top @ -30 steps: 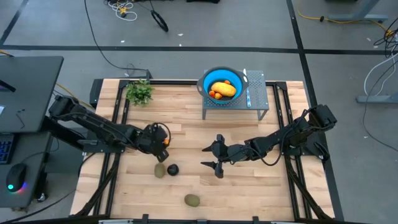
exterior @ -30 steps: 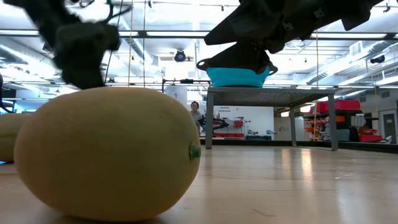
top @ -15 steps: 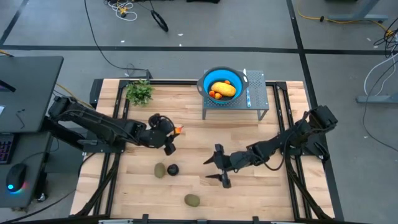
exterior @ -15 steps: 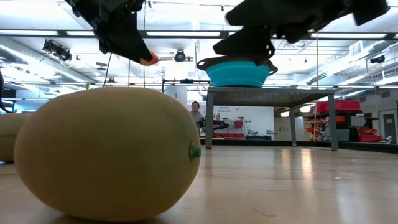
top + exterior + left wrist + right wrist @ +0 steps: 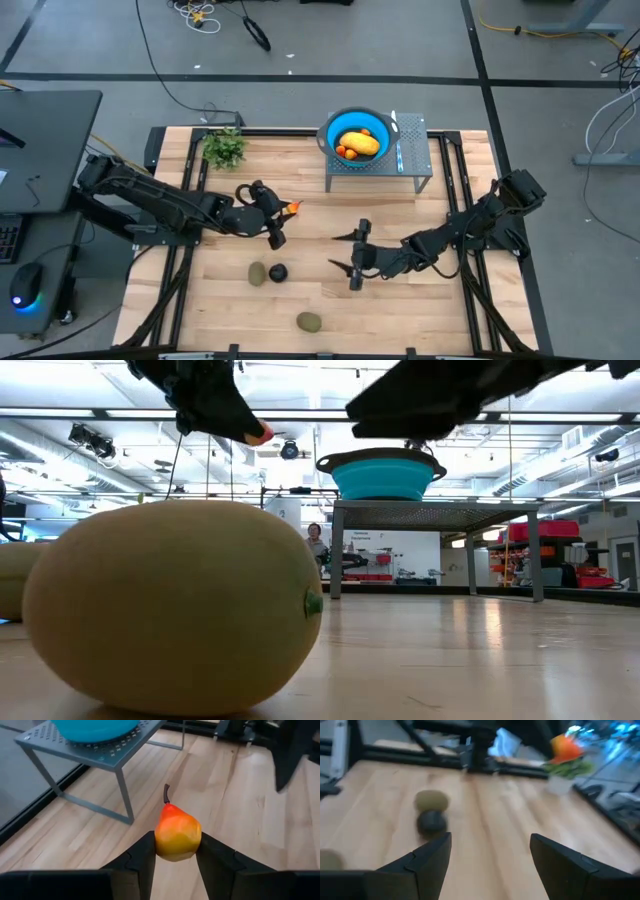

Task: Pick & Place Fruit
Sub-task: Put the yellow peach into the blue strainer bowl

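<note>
My left gripper is shut on a small orange-red pear and is raised above the table's middle, short of the grey stand. A blue bowl on the stand holds the long yellow-orange piece and tiny orange-red ones. One olive oval and the blackish round lie side by side on the wood. The second oval lies near the table's near edge. My right gripper is open, right of them, fingers pointing toward them. My left gripper pinches the pear's wide lower body between its two fingers, one on each side. The narrow end and dark stem stick out past the fingertips. The pear is lifted clear of the table.
A leafy green sprig stands at the far left corner of the table. The stand's legs rise from the wood at the far side. Bare wood lies between the two grippers and right of the near oval. A person stands far off in the room.
My left gripper has risen from beside the oval and the blackish round, carrying the pear up and toward the stand at the far right. My right gripper has lifted a little and drawn back slightly toward the table's right edge.
</note>
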Robot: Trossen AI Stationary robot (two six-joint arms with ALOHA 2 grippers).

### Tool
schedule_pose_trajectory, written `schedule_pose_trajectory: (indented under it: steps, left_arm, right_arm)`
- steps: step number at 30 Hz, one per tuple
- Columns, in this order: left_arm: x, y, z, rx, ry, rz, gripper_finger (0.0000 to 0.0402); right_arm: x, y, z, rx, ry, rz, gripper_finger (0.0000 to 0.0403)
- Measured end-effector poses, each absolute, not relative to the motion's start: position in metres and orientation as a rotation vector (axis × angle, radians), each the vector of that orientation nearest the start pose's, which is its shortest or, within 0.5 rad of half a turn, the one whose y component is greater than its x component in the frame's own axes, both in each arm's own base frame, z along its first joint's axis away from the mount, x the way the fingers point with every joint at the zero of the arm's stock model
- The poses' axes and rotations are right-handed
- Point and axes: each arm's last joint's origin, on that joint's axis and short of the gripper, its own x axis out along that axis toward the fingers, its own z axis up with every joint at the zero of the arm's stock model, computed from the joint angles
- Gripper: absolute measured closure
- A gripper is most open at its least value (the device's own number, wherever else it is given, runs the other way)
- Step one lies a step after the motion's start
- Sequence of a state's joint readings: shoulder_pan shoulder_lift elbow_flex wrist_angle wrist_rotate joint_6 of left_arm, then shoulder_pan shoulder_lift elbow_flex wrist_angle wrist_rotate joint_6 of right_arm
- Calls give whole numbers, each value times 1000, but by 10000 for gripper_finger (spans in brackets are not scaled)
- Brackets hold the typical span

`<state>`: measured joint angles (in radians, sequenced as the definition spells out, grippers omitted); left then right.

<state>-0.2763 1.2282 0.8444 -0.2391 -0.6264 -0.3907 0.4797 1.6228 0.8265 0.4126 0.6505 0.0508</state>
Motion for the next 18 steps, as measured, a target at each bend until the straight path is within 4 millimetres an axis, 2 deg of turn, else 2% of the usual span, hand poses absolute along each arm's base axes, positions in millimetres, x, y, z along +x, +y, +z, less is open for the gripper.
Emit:
schedule_pose_trajectory:
  steps: [4,11,18]
  left_arm:
    - [253,-55,267,-67,450,416,269]
    - [263,-43,280,-41,335,366,264]
    - [273,-14,297,26,196,357,270]
  right_arm:
    - [299,139,212,-193,275,-188,121]
    - [287,150,228,-230,220,-199,121]
    - [274,166,231,-276,206,-214,121]
